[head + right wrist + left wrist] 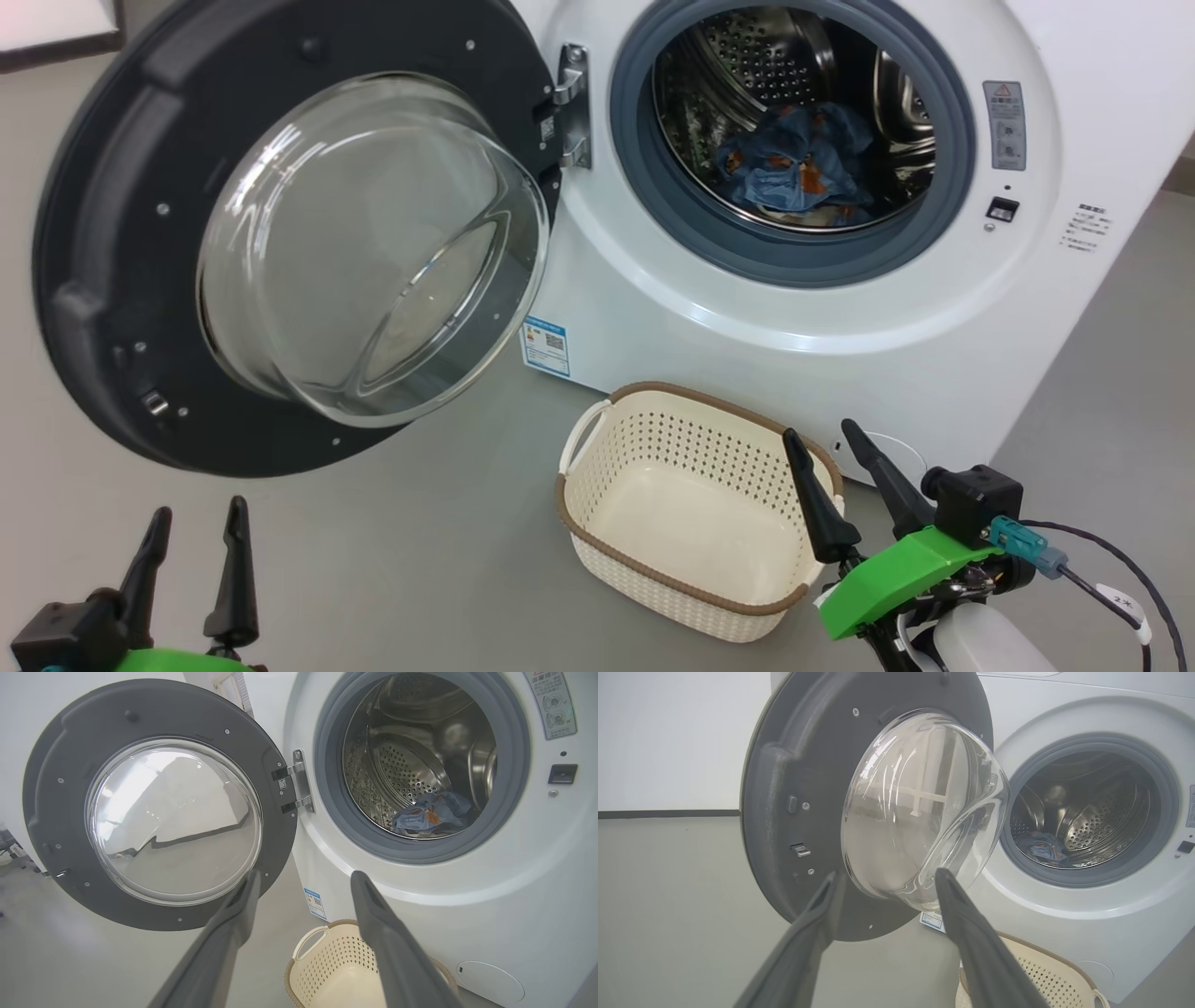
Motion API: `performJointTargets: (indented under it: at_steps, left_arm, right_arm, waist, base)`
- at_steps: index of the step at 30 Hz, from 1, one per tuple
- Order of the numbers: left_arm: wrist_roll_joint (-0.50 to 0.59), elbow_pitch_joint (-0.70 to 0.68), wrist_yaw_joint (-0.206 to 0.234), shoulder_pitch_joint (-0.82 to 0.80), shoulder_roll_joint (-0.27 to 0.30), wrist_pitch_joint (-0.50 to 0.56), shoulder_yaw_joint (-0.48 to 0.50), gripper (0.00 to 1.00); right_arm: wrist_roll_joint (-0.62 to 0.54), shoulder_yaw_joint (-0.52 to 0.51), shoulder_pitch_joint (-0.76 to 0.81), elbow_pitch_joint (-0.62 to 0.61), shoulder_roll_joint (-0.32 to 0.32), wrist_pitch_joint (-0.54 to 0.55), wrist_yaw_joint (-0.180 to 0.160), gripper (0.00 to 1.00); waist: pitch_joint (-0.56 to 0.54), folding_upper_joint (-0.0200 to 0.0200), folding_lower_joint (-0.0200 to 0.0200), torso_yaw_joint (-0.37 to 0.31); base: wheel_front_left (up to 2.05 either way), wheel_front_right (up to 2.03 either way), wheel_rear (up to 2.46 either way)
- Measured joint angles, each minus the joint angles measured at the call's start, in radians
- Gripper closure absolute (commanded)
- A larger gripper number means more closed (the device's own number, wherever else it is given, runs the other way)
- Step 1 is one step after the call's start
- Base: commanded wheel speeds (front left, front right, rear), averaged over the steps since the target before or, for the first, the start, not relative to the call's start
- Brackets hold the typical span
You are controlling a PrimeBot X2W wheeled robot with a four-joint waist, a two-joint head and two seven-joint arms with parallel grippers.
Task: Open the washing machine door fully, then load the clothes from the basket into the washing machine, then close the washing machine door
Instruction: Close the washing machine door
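One basket (653, 439) just left of right claw (820, 430)

Lighting's bright and even, so shadows on the grey floor (420, 560) are faint. White glare streaks on the washing machine door (373, 252) glass, glints off the steel drum (411, 765), which is dim deeper in. Head view's sharp; wrist views bow at the edges.
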Motion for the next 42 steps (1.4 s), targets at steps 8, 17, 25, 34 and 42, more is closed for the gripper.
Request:
performJointTargets:
  at_steps: [8,17,25,34,42]
  left_arm:
    - [0.0,-0.007,0.009,0.013,0.003,0.001,0.0,0.0]
    - [-0.009,-0.008,0.01,0.016,0.003,0.001,-0.001,0.0]
    - [-0.014,-0.008,0.01,0.016,0.006,0.001,0.002,0.0]
    - [-0.018,-0.02,0.004,0.013,0.035,-0.001,0.011,1.0]
    - [-0.03,-0.186,-0.041,-0.108,0.138,-0.011,0.101,1.0]
  right_arm:
    - [0.0,0.001,0.0,0.0,0.002,0.0,0.0,0.0]
    - [0.0,0.004,0.0,0.0,0.002,0.0,0.0,0.0]
    - [0.0,0.012,0.0,0.002,0.002,0.0,0.0,0.0]
    - [0.0,0.016,0.0,0.008,0.002,0.0,0.0,0.0]
    - [0.0,0.013,-0.001,0.008,-0.001,0.0,0.0,0.0]
  waist:
    - [-0.001,0.0,0.0,0.019]
    - [0.005,0.0,0.0001,0.017]
    - [0.013,0.0,0.0,0.002]
    - [0.021,0.0,0.0001,-0.031]
    - [0.028,0.0,0.0,-0.051]
  base:
    - [0.0,0.0,0.0]
    - [0.0,0.0,0.0]
    - [0.0,0.0,0.0]
    - [0.0,0.0,0.0]
    - [0.0,0.0,0.0]
